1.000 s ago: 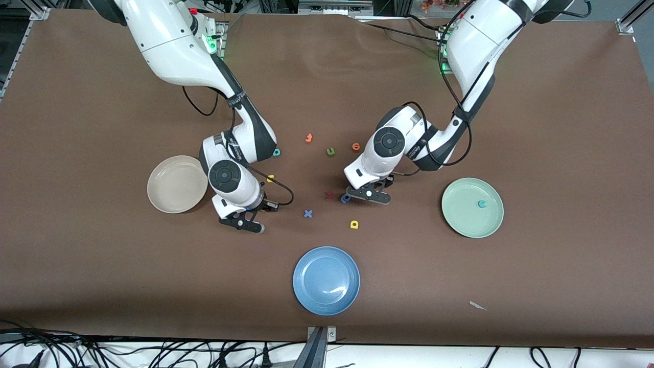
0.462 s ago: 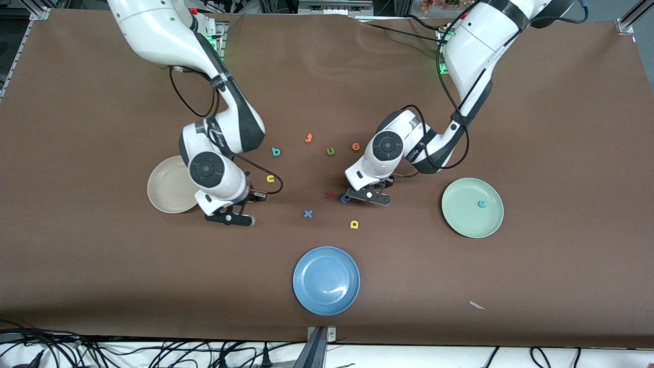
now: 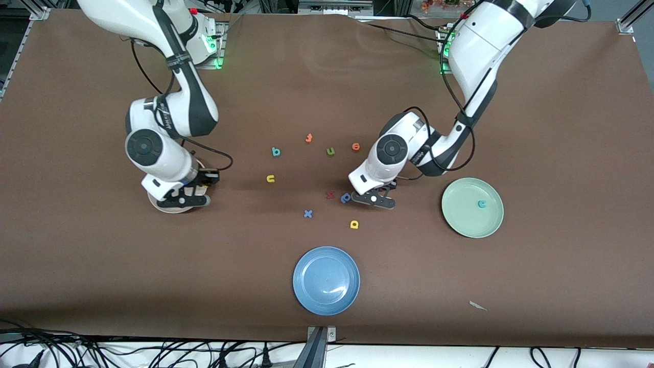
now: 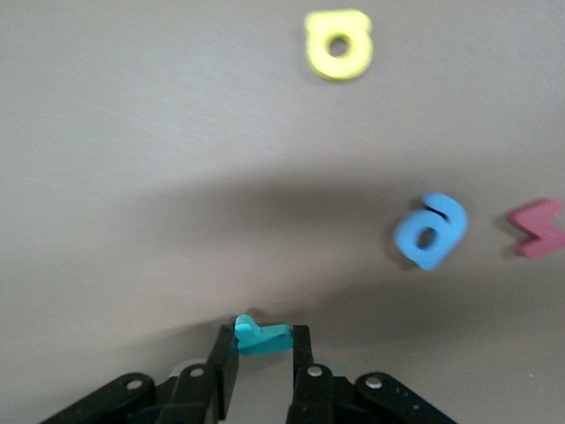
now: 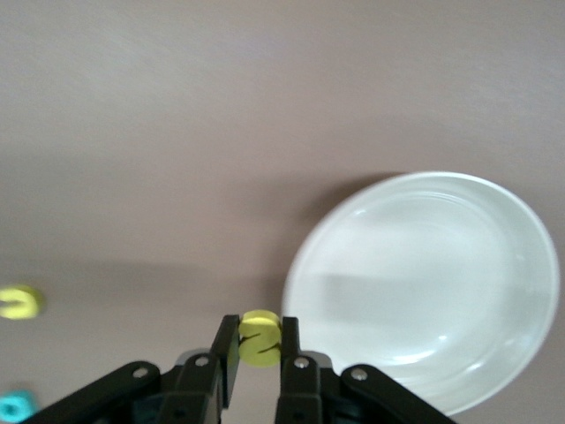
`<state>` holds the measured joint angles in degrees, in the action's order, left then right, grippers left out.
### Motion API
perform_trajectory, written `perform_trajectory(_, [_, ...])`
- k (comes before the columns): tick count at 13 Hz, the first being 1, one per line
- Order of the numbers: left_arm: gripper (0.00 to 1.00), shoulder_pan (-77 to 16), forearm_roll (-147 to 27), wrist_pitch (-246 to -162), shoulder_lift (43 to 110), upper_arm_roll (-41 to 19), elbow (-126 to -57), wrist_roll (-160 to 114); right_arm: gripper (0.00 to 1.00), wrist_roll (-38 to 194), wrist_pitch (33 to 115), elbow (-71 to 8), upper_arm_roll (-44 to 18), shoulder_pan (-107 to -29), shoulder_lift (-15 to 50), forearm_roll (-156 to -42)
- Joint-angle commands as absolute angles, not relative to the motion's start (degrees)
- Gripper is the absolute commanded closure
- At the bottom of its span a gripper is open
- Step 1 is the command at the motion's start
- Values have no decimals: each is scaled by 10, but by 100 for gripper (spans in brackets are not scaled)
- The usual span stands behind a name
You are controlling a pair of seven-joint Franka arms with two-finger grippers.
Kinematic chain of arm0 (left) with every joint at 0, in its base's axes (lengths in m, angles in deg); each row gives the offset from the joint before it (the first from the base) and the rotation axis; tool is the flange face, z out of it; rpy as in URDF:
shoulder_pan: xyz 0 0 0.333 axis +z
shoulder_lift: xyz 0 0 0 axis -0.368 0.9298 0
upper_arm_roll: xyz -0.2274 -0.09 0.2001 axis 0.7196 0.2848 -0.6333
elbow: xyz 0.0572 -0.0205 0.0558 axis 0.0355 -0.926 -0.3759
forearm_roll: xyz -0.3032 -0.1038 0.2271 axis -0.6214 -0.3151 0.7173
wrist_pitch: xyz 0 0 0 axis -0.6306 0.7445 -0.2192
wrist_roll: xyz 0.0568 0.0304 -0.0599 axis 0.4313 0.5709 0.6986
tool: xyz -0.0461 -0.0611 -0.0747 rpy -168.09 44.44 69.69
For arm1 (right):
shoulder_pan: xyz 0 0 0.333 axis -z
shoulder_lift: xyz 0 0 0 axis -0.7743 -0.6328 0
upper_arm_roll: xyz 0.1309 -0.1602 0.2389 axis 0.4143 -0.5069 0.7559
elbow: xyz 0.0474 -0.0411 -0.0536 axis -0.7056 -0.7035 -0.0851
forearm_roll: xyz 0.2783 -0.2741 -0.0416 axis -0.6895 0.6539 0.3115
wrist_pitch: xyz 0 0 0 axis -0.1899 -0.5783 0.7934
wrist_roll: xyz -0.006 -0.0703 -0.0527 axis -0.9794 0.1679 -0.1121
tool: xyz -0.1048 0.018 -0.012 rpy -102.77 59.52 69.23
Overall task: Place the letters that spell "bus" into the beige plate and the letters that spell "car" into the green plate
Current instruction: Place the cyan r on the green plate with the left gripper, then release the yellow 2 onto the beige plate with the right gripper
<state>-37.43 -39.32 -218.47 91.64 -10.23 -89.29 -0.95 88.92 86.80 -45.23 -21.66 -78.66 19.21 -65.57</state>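
Observation:
Over the beige plate (image 3: pixel 161 206) hangs my right gripper (image 3: pixel 179 200), shut on the yellow "s" (image 5: pixel 260 336); the arm hides most of the plate. In the right wrist view the plate (image 5: pixel 441 283) lies just past the right gripper (image 5: pixel 260 343). My left gripper (image 3: pixel 374 200) is low at the table beside a blue rounded letter (image 3: pixel 346 198), shut on the teal "r" (image 4: pixel 265 336). The teal "b" (image 3: pixel 276 151) and yellow "u" (image 3: pixel 270 178) lie mid-table. The yellow "a" (image 3: pixel 354 224) lies nearer the front camera. The teal "c" (image 3: pixel 481 204) is in the green plate (image 3: pixel 462 217).
A blue plate (image 3: pixel 326 280) sits near the table's front edge. Loose letters lie mid-table: an orange one (image 3: pixel 308 137), a green "u" (image 3: pixel 330 151), another orange one (image 3: pixel 355 146), a red one (image 3: pixel 330 194) and a blue "x" (image 3: pixel 307 213).
My right arm has carried the yellow "s" toward its end of the table, from mid-table to above the beige plate. My left gripper has shut on the teal "r".

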Motion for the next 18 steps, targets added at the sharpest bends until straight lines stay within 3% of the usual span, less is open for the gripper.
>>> perform_trajectory(1, [94, -327, -372, -2113, 862, -98, -899, -12, 80, 800, 966, -565, -263, -790, 239, -647])
perform_trajectory(4, [92, -266, -372, -2080, 842, -98, -898, -42, 76, 741, 1069, -609, -290, -790, 221, -652])
perform_trajectory(5, [92, -236, -373, -2071, 837, -97, -899, -76, 51, 741, 1070, -608, -291, -786, 220, -654])
perform_trajectory(6, [91, -212, -375, -2065, 837, -96, -899, -115, 9, 745, 1067, -608, -291, -783, 220, -659])
perform_trajectory(7, [90, -188, -386, -2060, 837, -96, -903, -130, 1, 746, 1050, -606, -291, -783, 223, -662])
perform_trajectory(9, [89, -150, -390, -2060, 846, -95, -912, -154, 1, 746, 1003, -588, -290, -784, 226, -698])
perform_trajectory(10, [84, -148, -390, -2060, 855, -95, -914, -162, 1, 752, 972, -573, -287, -786, 226, -728])
perform_trajectory(11, [62, -149, -387, -2060, 860, -96, -916, -162, 1, 784, 949, -559, -284, -795, 224, -744])
perform_trajectory(12, [11, -149, -386, -2060, 865, -96, -916, -162, 1, 824, 947, -556, -284, -818, 224, -745])
perform_trajectory(13, [0, -150, -386, -2058, 863, -96, -914, -162, 1, 882, 949, -553, -284, -847, 222, -745])
perform_trajectory(15, [0, -160, -390, -2058, 857, -90, -903, -154, 1, 974, 955, -545, -284, -892, 216, -747])
perform_trajectory(18, [0, -171, -390, -2058, 859, -37, -855, -151, 1, 1067, 1009, -535, -284, -953, 182, -749])
